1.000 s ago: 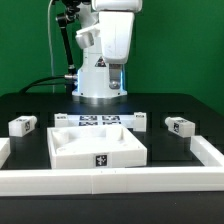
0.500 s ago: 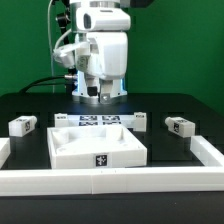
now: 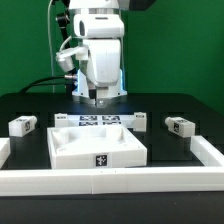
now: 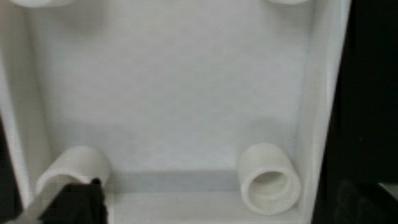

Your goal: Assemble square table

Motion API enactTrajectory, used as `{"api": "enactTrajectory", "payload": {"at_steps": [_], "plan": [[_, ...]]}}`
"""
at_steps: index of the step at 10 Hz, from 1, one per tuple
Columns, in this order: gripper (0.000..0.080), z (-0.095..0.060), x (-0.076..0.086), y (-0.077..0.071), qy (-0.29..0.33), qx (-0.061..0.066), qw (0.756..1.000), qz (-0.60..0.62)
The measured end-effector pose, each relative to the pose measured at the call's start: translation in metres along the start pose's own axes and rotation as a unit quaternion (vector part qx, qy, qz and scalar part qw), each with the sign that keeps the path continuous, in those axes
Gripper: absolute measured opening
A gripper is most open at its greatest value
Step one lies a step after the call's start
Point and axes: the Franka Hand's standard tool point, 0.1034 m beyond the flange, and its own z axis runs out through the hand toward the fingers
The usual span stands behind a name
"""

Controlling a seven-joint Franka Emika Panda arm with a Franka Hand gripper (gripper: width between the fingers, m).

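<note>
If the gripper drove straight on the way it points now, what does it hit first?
Probably the tabletop: its rimmed underside fills the wrist view. In the exterior view the open gripper hangs high and may sit further back, so that is uncertain.

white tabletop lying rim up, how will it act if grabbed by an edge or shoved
The tabletop looks like a rigid moulded slab with a raised rim, so it probably stays stiff, not floppy. Lying flat and wide, it should slide rather than tip or roll. Its smooth white plastic may be slippery.
</note>
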Motion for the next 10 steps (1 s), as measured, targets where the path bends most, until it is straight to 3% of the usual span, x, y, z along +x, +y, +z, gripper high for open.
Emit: {"api": "enactTrajectory", "payload": {"at_steps": [5,7,10], "plan": [[0.0650,0.046,-0.004,-0.028,0.015,0.026,1.000,-0.003],[0.0650,0.057,-0.006,-0.033,0.018,0.030,0.999,0.001],[0.0650,0.075,0.000,-0.043,0.025,0.047,0.999,0.009]]}}
